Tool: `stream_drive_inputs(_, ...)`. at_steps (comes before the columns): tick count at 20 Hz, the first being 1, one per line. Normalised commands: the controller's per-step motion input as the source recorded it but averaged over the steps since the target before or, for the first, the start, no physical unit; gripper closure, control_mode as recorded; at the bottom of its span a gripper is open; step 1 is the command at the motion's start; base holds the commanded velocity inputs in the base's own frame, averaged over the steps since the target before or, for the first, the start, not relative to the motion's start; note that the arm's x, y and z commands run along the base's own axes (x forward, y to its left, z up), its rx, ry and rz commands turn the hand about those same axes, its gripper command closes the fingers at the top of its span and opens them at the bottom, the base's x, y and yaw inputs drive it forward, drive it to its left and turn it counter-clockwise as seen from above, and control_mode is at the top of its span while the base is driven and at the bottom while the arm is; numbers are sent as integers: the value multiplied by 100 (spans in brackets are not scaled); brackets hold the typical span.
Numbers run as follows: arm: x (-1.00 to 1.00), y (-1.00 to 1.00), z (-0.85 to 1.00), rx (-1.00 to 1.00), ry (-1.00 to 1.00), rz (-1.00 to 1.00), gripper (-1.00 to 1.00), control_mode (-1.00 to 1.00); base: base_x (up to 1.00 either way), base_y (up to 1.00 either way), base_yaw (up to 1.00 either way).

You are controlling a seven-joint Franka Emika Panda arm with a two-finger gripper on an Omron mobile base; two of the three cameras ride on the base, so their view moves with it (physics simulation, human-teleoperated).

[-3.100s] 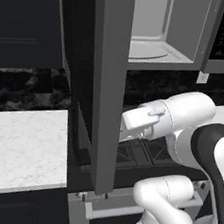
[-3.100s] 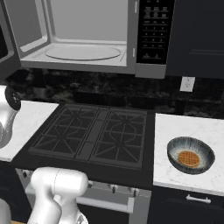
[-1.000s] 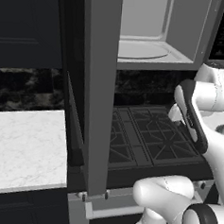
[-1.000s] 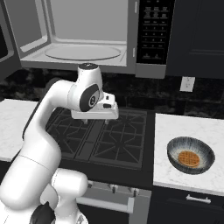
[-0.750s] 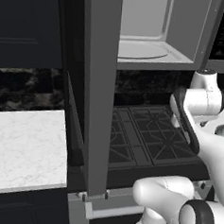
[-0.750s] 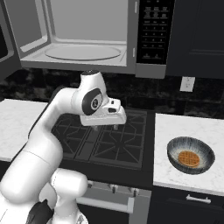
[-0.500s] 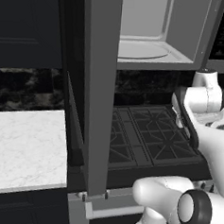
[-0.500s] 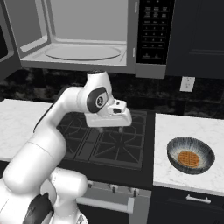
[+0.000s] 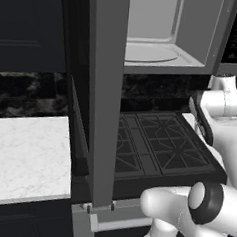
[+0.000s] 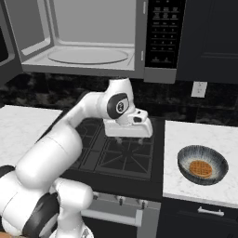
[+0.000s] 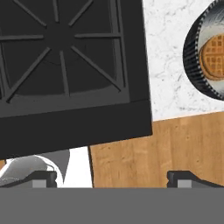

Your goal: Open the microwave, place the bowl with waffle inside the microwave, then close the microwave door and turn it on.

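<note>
Dark grey bowl [image 10: 202, 164] sits lower right of the frame — right of the gripper [image 10: 127, 140], whose jaws are spread wide, empty.

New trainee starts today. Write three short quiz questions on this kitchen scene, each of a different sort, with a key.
1. True or false: the microwave door stands open.
2. Multiple choice: the bowl with the waffle sits on
A. the white counter right of the stove
B. the turntable inside the microwave
C. a stove burner
3. Fill in: the gripper hangs over the ____, jaws open, holding nothing.

Key: 1 true; 2 A; 3 stove.
</note>
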Motion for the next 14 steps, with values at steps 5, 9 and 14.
stream_drive_inputs(5,62,-65,-24,0,7,-8,-100,-100,0,0,0)
stream_drive_inputs(9,62,-77,-14,0,4,-4,-100,-100,0,0,0)
stream_drive_inputs(14,46,-82,-23,4,1,-3,-100,-100,0,0,0)
